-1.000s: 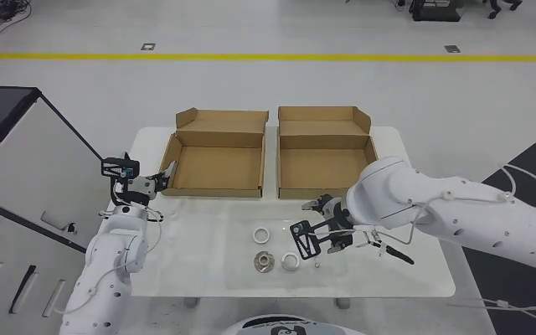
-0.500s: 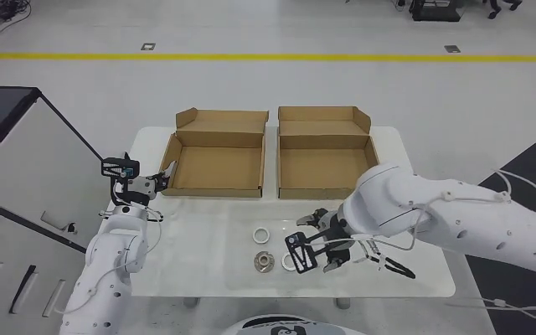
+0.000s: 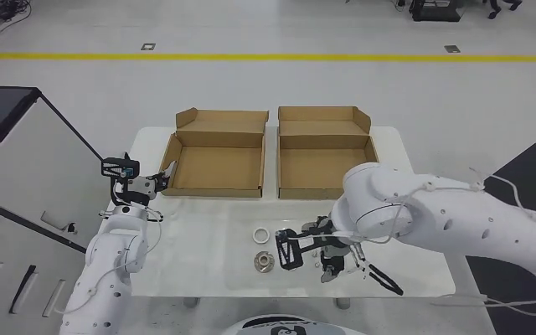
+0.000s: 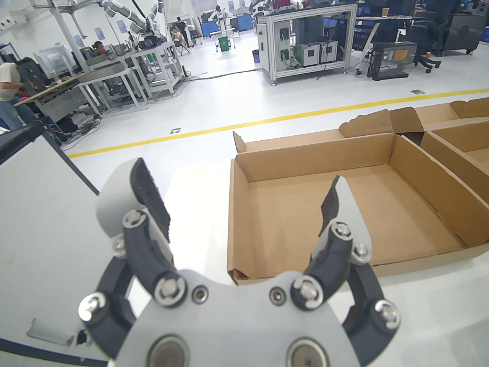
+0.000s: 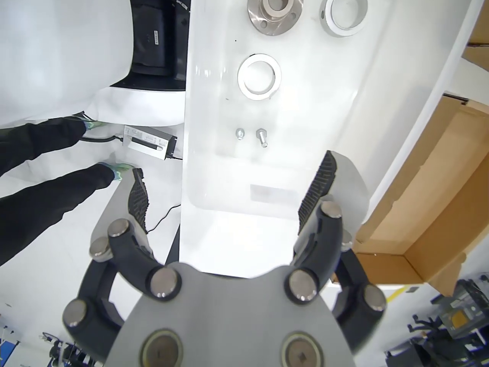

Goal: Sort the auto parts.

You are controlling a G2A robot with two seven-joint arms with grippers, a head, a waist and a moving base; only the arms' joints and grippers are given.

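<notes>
Left gripper (image 4: pixel 238 177) hung at the table's left edge, ribbed black pads wide apart, holding nothing, just beside the left cardboard box (image 3: pixel 219 163). On the near side of the boxes lay a white ring (image 5: pixel 345 10), a drilled metal flange (image 5: pixel 275 3), a split white ring (image 5: pixel 259 77) and two small bolts (image 5: pixel 261 136). Right gripper (image 5: pixel 233 175) hovered near them, jaws wide, empty. Right cardboard box (image 3: pixel 325 163) stood beyond. Within the last second the right arm had swung left; the left arm had not moved. Glossy white table (image 3: pixel 209 251); pale floor, yellow line (image 3: pixel 268 56)

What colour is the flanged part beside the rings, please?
The flanged part is silver metal; right wrist view.
</notes>
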